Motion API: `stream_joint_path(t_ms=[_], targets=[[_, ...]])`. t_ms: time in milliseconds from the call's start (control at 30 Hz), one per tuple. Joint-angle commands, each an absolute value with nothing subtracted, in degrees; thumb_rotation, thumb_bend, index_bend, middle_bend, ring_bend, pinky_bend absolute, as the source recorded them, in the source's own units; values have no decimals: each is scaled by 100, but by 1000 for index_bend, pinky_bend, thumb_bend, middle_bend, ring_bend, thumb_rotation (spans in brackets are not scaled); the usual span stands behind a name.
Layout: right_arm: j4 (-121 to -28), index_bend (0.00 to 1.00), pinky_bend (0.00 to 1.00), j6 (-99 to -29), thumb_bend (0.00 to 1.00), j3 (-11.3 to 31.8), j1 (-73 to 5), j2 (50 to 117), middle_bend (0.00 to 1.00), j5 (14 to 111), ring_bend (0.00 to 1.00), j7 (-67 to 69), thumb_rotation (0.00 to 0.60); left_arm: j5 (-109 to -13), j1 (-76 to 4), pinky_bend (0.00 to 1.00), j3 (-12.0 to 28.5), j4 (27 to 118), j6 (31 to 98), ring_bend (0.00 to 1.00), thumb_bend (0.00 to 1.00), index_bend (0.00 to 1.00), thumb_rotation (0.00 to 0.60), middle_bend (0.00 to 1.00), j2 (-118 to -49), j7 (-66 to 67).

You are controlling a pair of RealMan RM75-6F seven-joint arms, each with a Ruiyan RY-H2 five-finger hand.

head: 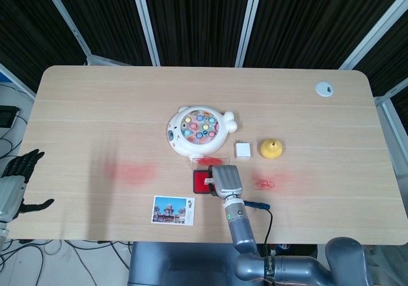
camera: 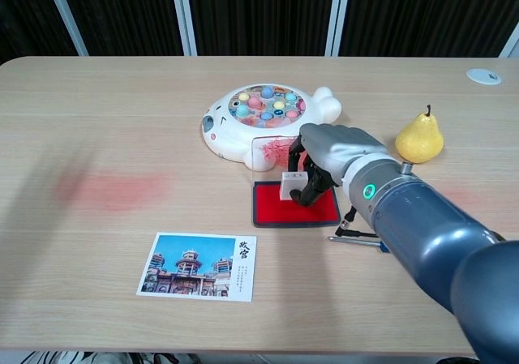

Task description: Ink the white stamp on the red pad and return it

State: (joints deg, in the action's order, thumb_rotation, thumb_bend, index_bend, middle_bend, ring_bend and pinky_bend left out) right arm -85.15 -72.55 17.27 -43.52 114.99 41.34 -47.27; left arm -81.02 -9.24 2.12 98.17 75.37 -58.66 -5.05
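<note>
My right hand (camera: 324, 157) (head: 225, 180) grips the white stamp (camera: 290, 183) and holds it over the red ink pad (camera: 272, 210), with the stamp's base at or just above the red surface. In the head view the hand covers most of the red pad (head: 199, 182), and the white stamp (head: 208, 183) shows only as a sliver at the hand's left edge. The pad's clear lid (camera: 268, 152) stands open behind it, smeared red. My left hand (head: 16, 178) hangs open off the table's left edge, far from the pad.
A white fish-shaped toy (camera: 259, 121) sits right behind the pad. A yellow pear (camera: 419, 137) and a white adapter (head: 243, 150) are to the right. A blue-handled screwdriver (camera: 357, 237) lies under my right forearm. A postcard (camera: 199, 265) lies front left, near red stains (camera: 113, 190).
</note>
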Motion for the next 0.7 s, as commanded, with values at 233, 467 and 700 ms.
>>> stream_joint_path(t_ms=[233,467,700], targets=[[-8364,793,523,-7219,687,1633,-4323,11556,676,4136,539,-4721,600,-8100,-931,0,214,9810,7534,0,0,0,600,0,-5864,-510],[-8373,794,523,-7225,690,1579,-4280,11542,677,4127,539,-4754,600,-8112,-931,0,207,9805,7540,0,0,0,600,0,-5865,-513],[-8444,794,523,-7259,691,1626,-4290,11515,677,4192,539,-4768,600,-8109,-930,0,207,9800,7543,0,0,0,600,0,-5866,-526]])
